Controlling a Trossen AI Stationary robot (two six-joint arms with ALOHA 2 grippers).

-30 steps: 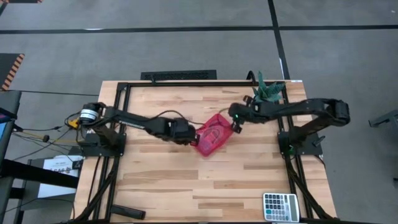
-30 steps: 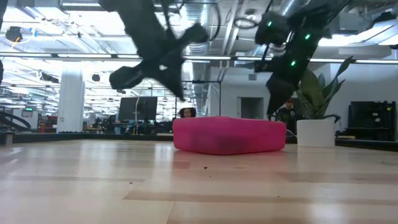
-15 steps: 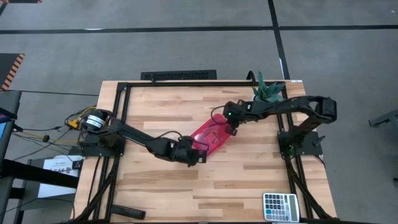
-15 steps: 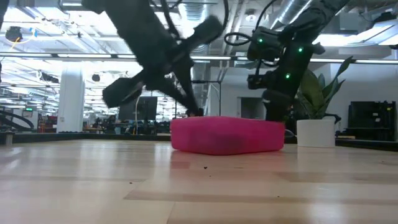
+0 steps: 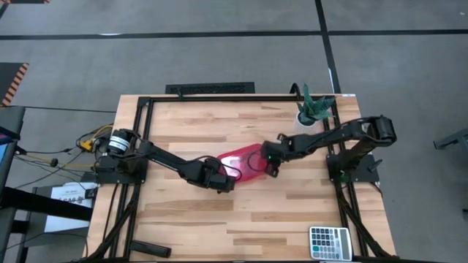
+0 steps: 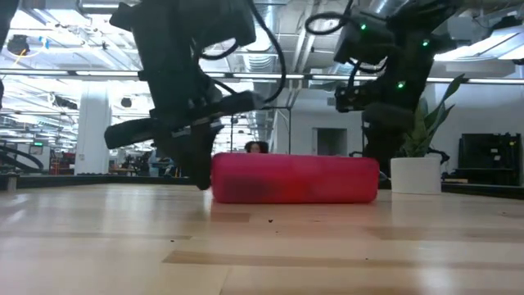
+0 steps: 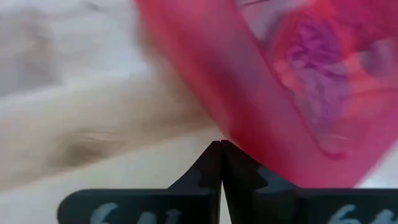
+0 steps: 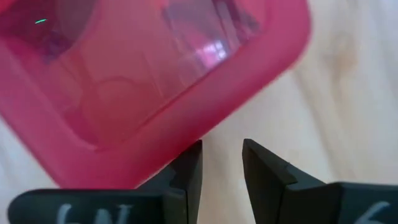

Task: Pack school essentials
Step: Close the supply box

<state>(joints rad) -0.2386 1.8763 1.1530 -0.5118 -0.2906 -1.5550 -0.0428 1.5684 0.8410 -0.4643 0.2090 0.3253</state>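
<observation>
high: pink case [image 5: 245,162] shifted toward left gripper [image 5: 228,183], right gripper [image 5: 269,162] at its far edge | low: case flat on table | wrists: left jaws together beside case; right jaws apart, empty | calculator on table; likely case being repositioned

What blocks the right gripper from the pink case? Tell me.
Nothing visible. The right gripper, open, sits at the edge of the translucent pink plastic case with only bare wooden table between. The shut left gripper is at the opposite end.
</observation>
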